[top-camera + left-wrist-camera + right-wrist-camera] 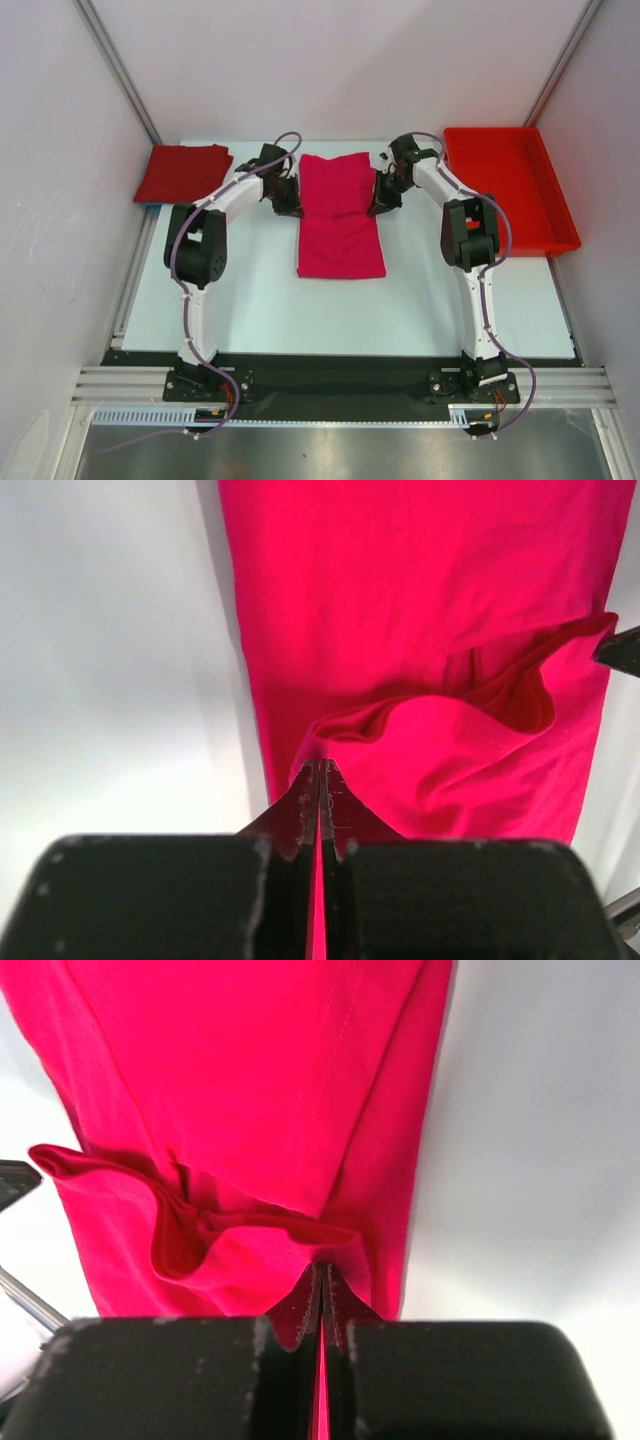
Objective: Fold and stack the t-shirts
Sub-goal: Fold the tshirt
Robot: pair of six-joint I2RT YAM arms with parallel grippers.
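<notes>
The left fingers [316, 780] are pressed tight together with no gap, pinching the side edge of the magenta-pink t-shirt [420, 600]; a thin line of pink cloth shows between them in the left wrist view. The right fingers [318, 1280] are likewise closed hard on the opposite side edge of the same shirt [250, 1080], again with a sliver of cloth caught between the tips. Between the two grips the cloth rises in a loose, curled ridge running across the shirt from one pair of fingers to the other; the rest lies flat.

From above, the left fingers [290, 205] sit at the shirt's left edge and the right fingers [380, 203] at its right edge, both in the upper half of the garment. The magenta-pink t-shirt [340, 220] is folded to a long narrow strip at the centre of the frame, lengthwise on the white table [260, 300]. The crimson t-shirt [182, 172] lies folded flat at the table's upper left corner, right beside the left arm; a bright red plastic tray [500, 190] stands at the upper right, beside the right arm.
</notes>
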